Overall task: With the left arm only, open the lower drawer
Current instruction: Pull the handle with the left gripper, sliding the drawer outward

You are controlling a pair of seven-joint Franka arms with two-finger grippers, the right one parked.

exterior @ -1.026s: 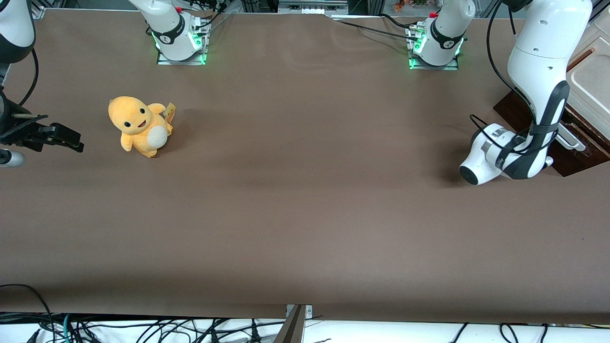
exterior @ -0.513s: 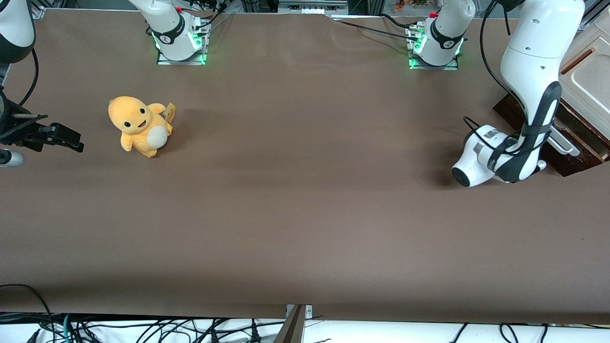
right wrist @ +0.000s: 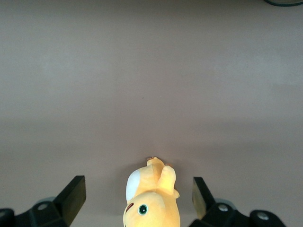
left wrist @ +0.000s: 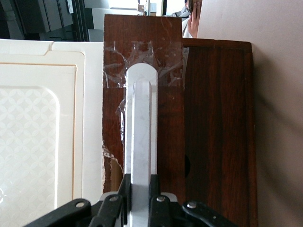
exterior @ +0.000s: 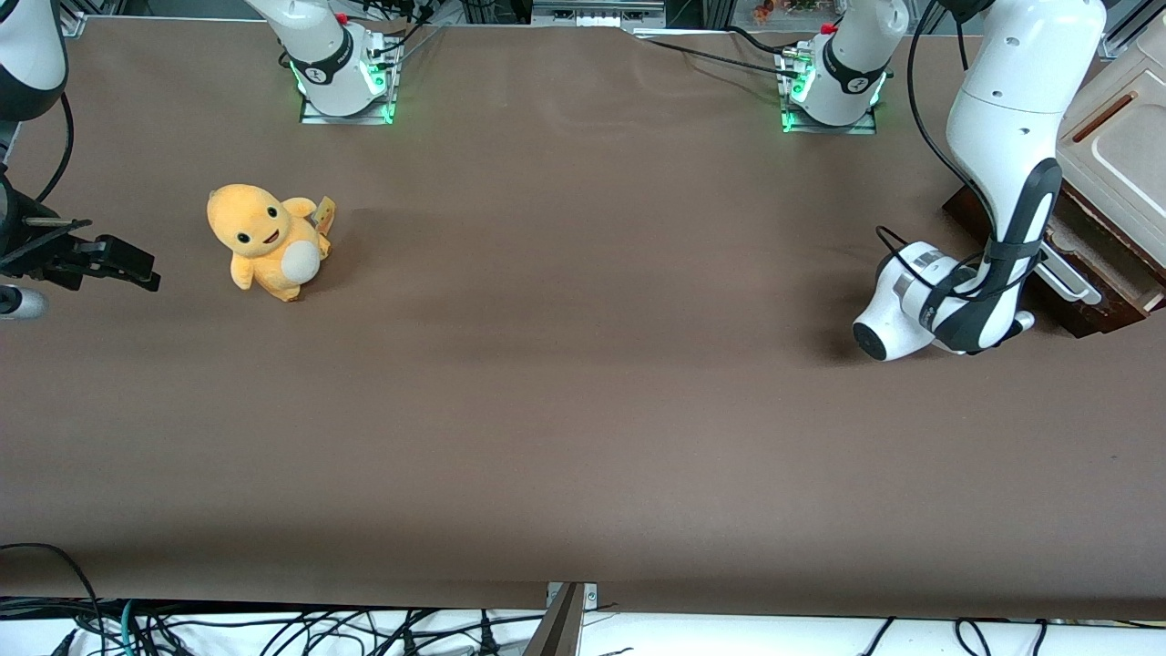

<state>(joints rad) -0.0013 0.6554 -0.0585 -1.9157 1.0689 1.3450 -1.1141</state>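
Table (exterior: 583, 410) unchanged: brown mat, orange plush toy (exterior: 266, 239) lying toward the parked arm's end, in the same spot as a second ago. Left arm (exterior: 997, 173) now shifted toward the table's middle compared with a second ago, its round end cap drawn clear of the cabinet at the working arm's end. Lower drawer (exterior: 1089, 264) pulled along with it, dark front standing proud of the cream panels above and a strip of pale interior newly exposed. Judged partly open, more travel probably needed. Gripper (left wrist: 140, 196) clamped tight around the long white bar handle (left wrist: 140, 127), fingers pressed on either side.
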